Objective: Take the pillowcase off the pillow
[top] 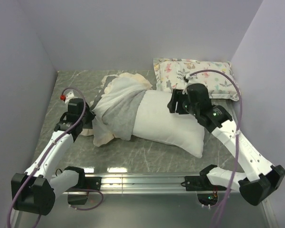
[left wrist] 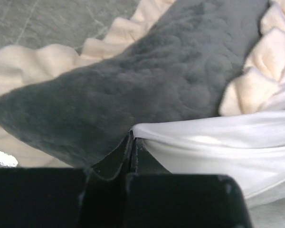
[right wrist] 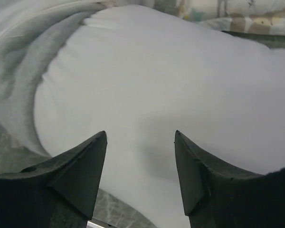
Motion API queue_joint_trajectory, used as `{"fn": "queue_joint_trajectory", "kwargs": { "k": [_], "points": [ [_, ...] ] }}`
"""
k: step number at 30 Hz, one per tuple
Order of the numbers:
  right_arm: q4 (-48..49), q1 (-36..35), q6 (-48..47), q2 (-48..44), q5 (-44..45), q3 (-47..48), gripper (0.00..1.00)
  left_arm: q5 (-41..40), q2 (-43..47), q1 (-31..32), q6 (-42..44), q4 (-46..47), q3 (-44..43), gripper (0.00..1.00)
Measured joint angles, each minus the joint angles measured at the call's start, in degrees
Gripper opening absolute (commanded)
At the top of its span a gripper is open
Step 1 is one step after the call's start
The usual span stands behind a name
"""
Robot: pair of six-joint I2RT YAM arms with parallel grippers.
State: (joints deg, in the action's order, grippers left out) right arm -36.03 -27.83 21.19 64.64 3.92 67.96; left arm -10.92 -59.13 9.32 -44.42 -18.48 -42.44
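Observation:
The white pillow [top: 166,121] lies across the middle of the table. The pillowcase [top: 116,107] is bunched over its left end, turned partly inside out, with pale lining and cream frill showing. My left gripper [top: 88,116] is at the pillowcase's left edge. In the left wrist view it [left wrist: 133,140] is shut, pinching the fabric where the dark grey plush [left wrist: 147,80] meets the white lining [left wrist: 218,137]. My right gripper [top: 173,104] hovers over the pillow's bare right half. In the right wrist view it [right wrist: 139,133] is open and empty just above the pillow [right wrist: 171,80], with the pillowcase [right wrist: 33,52] to the left.
A smaller pastel animal-print pillow [top: 204,76] lies at the back right against the wall, also in the right wrist view [right wrist: 237,14]. The grey marble table top [top: 147,152] is walled on three sides. A metal rail [top: 142,180] runs along the front edge.

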Motion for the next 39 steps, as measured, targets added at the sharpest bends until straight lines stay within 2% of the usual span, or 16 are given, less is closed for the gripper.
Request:
{"fn": "queue_joint_trajectory", "kwargs": {
  "k": [1,5,8,9,12,14,17,18,20,21,23,24,26,29,33,39],
  "points": [
    [0.1,-2.4,-0.3,-0.9,1.4,0.3,0.76,-0.5,0.5,1.0,0.2,-0.3,0.1,0.01],
    [1.2,-11.1,-1.4,-1.2,5.3,2.9,0.82,-2.5,2.9,5.3,1.4,-1.6,-0.3,0.05],
    [3.5,-14.2,-1.7,2.0,6.7,3.7,0.85,-4.2,3.5,8.3,2.8,-4.2,-2.6,0.35],
    [4.4,-15.2,-1.8,4.0,7.0,3.7,0.85,-4.8,3.5,9.4,3.3,-5.1,-3.9,0.53],
    [7.8,-17.5,-1.9,11.7,6.9,3.2,0.86,-6.1,3.8,12.2,4.8,-6.7,-7.8,0.71],
    [10.1,-18.4,-1.9,17.1,6.1,2.2,0.83,-6.8,3.9,14.6,5.6,-7.5,-10.9,0.74],
    [13.0,-18.6,-1.5,22.7,5.3,0.3,0.64,-6.3,3.5,18.1,7.1,-7.5,-14.4,0.77],
    [14.0,-18.6,-1.1,23.5,5.0,-0.2,0.48,-6.0,3.0,19.5,7.6,-7.5,-15.3,0.78],
    [15.6,-18.7,-0.4,23.6,4.5,-0.7,0.39,-5.9,1.1,22.3,8.4,-7.4,-16.9,0.78],
    [16.5,-18.7,0.3,23.2,4.4,-0.9,0.26,-5.8,-0.8,24.2,8.9,-6.8,-17.4,0.79],
    [17.6,-18.7,1.1,22.4,4.4,-1.1,0.16,-5.7,-4.5,26.8,9.4,-5.7,-17.6,0.79],
    [18.3,-18.7,1.6,22.0,4.5,-1.4,0.07,-5.5,-6.7,28.0,9.6,-5.4,-17.6,0.80],
    [19.2,-18.7,2.3,21.3,4.6,-2.1,0.00,-5.4,-10.7,29.9,10.1,-4.7,-17.6,0.90],
    [20.0,-18.7,3.3,20.7,4.5,-3.1,0.00,-6.7,-15.8,31.6,10.4,-4.3,-17.7,0.82],
    [20.4,-18.7,3.9,20.0,4.7,-3.8,0.00,-12.9,-21.3,31.8,8.8,-6.0,-20.9,0.04],
    [18.5,-18.2,4.1,15.0,5.9,-3.8,0.00,-21.5,-22.3,31.1,6.2,-7.9,-23.6,0.00]
  ]
}}
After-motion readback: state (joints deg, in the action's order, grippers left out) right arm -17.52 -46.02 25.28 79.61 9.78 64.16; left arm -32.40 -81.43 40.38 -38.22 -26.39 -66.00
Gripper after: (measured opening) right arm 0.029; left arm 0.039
